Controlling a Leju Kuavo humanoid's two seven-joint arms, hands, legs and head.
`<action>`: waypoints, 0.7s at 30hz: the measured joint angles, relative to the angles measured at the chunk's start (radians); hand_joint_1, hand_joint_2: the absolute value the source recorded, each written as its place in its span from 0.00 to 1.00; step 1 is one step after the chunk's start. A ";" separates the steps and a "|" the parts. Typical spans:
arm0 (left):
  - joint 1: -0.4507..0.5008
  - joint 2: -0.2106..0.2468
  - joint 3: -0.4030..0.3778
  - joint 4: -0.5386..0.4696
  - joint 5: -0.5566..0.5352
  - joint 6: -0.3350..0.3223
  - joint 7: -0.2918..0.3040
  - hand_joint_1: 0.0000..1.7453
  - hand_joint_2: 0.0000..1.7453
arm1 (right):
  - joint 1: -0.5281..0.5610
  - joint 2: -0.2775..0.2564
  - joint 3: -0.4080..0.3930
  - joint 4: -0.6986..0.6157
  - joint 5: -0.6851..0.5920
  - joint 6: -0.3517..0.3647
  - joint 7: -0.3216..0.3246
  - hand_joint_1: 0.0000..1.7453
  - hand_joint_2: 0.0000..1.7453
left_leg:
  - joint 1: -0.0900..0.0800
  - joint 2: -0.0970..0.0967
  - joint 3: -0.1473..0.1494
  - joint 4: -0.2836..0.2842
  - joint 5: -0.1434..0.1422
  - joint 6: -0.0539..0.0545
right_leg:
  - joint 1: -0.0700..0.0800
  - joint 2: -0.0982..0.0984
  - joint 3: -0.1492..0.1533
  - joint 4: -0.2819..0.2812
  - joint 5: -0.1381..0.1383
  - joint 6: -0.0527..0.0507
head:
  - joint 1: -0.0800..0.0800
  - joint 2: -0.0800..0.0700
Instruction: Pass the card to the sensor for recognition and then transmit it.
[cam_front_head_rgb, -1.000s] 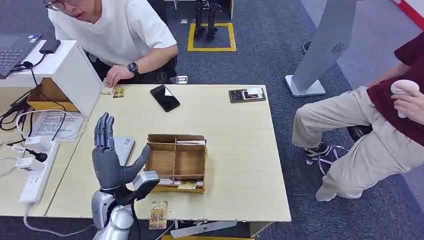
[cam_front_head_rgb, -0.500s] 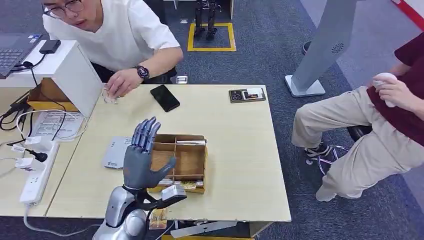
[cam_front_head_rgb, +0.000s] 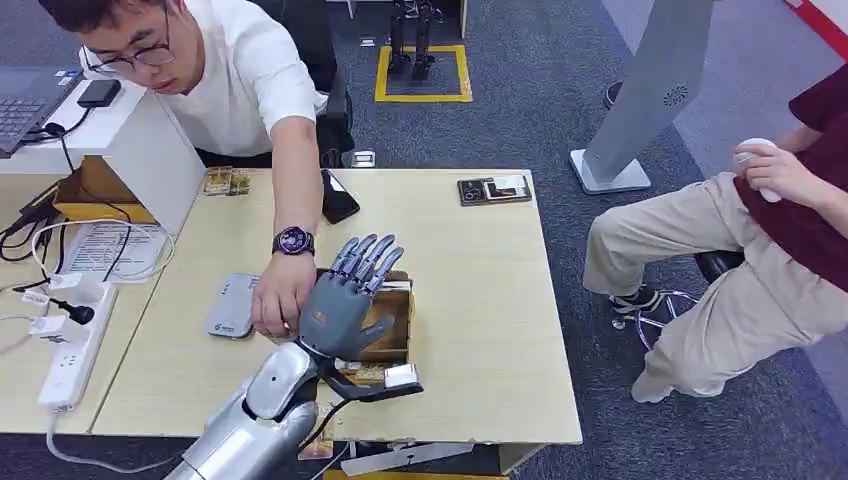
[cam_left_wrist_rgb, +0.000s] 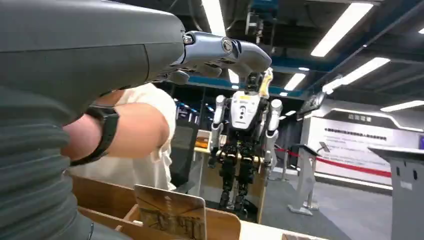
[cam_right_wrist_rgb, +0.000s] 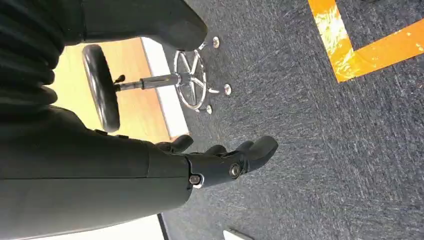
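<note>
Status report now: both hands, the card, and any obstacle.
Left hand open above the wooden box. Right hand hanging, empty. Card standing in box, not held. Person's hand at the box, in the way.

No text or label can be read.

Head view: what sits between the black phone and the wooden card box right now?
In the head view, the person's forearm with the wristwatch crosses that stretch between the phone and the wooden card box; the left robot hand hovers over the box.
</note>
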 joint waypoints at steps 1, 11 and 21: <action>-0.007 0.001 -0.008 0.005 -0.003 -0.005 0.004 0.00 1.00 | 0.000 0.000 0.000 0.000 0.002 0.000 0.000 0.00 1.00 | 0.000 0.000 0.000 0.000 0.000 0.000 | 0.000 0.000 0.000 0.000 0.000 0.000 | 0.000 0.000; -0.038 0.005 -0.043 0.033 -0.028 -0.012 0.032 0.00 1.00 | 0.000 -0.003 0.000 0.000 0.002 0.002 0.003 0.00 1.00 | 0.000 0.000 0.000 0.000 0.000 0.000 | 0.000 0.000 0.000 0.000 0.000 0.000 | 0.000 0.000; -0.045 0.014 -0.056 0.036 -0.035 -0.008 0.051 0.00 1.00 | 0.000 -0.004 0.000 0.000 0.001 0.002 0.006 0.00 1.00 | 0.000 0.000 0.000 0.000 0.000 0.000 | 0.000 0.000 0.000 0.000 0.000 0.000 | 0.000 0.000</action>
